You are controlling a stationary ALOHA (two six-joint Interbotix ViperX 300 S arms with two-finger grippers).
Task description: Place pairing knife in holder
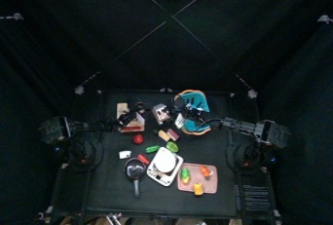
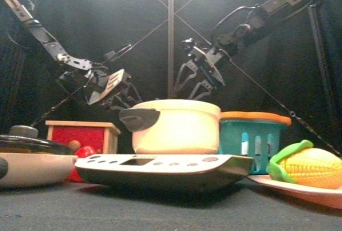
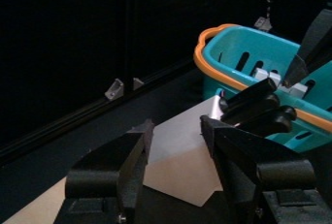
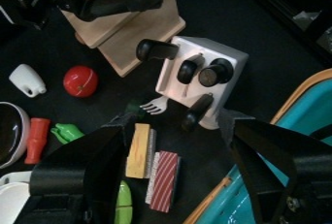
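The white holder [image 4: 195, 73] stands beside a wooden block [image 4: 130, 29], with several black knife handles poking out of it. I cannot tell which handle is the pairing knife; one black handle [image 4: 195, 114] sits nearest my right gripper. My right gripper [image 4: 182, 136] hovers just off the holder, open wide with nothing between its fingers; it also hangs behind the pot [image 2: 201, 75]. My left gripper [image 3: 176, 131] is open and empty and shows at the left [image 2: 110, 83]. From above, the holder [image 1: 163, 112] lies between the two arms.
A teal basket [image 4: 309, 121] with an orange rim [image 3: 247, 34] stands right of the holder. A fork [image 4: 149, 107], a tomato [image 4: 81, 80] and toy food pieces [image 4: 140, 150] lie nearby. At the front stand a cream pot [image 2: 174, 125], a toy cooker, a pan [image 2: 34, 160] and corn [image 2: 314, 165].
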